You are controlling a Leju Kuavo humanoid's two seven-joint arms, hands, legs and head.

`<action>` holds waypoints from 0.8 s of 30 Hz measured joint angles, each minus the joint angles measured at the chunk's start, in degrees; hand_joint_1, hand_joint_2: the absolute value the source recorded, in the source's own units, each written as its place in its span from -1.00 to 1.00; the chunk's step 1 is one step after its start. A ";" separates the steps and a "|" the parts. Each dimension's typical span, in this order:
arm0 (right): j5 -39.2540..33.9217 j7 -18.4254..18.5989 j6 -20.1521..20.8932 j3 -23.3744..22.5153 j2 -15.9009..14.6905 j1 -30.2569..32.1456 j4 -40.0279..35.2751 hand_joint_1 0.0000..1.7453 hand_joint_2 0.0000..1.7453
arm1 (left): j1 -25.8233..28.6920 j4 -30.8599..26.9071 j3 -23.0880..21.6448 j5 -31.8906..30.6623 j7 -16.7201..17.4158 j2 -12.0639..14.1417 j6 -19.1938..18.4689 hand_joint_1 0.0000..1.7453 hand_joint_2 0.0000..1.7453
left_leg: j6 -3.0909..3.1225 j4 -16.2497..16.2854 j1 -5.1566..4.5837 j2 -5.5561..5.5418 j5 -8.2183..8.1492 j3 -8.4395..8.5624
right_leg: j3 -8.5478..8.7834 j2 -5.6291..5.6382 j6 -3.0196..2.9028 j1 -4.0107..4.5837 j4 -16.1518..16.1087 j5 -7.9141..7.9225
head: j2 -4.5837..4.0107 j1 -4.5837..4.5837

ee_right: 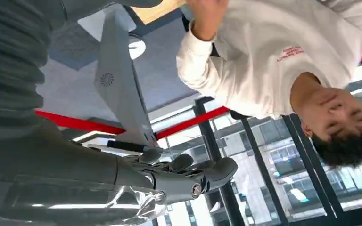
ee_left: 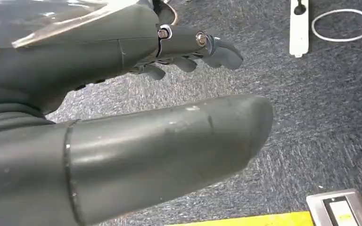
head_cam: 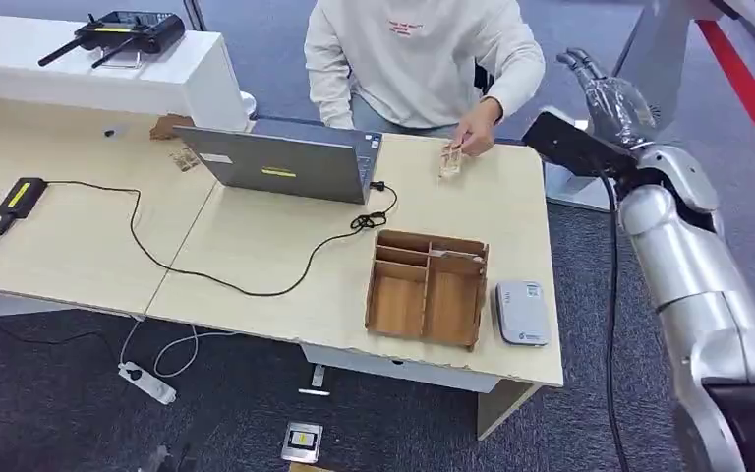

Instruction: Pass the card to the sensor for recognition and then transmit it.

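You can see the right arm (head_cam: 693, 265) is silver with rounded segments, and a black cable (head_cam: 611, 295) runs along it to a black box at the wrist. The right hand (head_cam: 614, 98) has dark grey fingers under clear plastic film. The left hand (ee_left: 122, 117) has a thick grey thumb and small silver screws (ee_left: 200, 38) on the fingers.

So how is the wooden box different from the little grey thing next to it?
The wooden box is brown, while the grey device is pale grey with a small mark on top. The wooden box is the bigger of the two. The wooden box is open on top and split into compartments, and the grey device is a flat closed slab with rounded corners. Both rest on the table near its front edge, side by side.
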 joint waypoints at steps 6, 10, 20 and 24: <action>-9.75 4.58 4.28 -1.80 -1.70 2.60 -7.71 -1.00 1.00 | 0.56 0.00 -0.87 2.19 0.50 -0.04 2.05 -1.00 -1.00 | 0.00 0.00 0.01 0.00 -0.01 0.04 | 0.02 0.00 0.00 0.01 -0.01 -0.01 | 0.00 -0.02; -10.80 9.18 9.40 -2.34 -3.32 7.50 -14.46 -1.00 1.00 | 0.48 0.00 -1.55 2.58 1.68 -0.13 2.34 -1.00 -1.00 | 0.00 -0.01 0.00 0.02 -0.01 0.05 | 0.02 0.01 0.00 0.01 -0.02 0.00 | 0.00 -0.02; -10.06 14.19 14.62 -2.82 -6.36 19.17 -27.66 -1.00 1.00 | -0.54 0.00 -3.15 2.01 3.91 -0.09 0.53 -1.00 -1.00 | 0.00 -0.01 0.02 0.01 -0.01 0.06 | 0.03 0.00 0.00 0.02 -0.02 -0.01 | 0.00 -0.02; -9.69 16.48 16.46 -3.17 -7.41 24.27 -32.60 -1.00 1.00 | -1.06 0.00 -3.96 1.40 4.87 -0.02 0.18 -1.00 -1.00 | 0.00 -0.01 0.01 0.02 -0.01 0.05 | 0.03 0.01 0.00 0.01 -0.02 -0.01 | 0.00 -0.02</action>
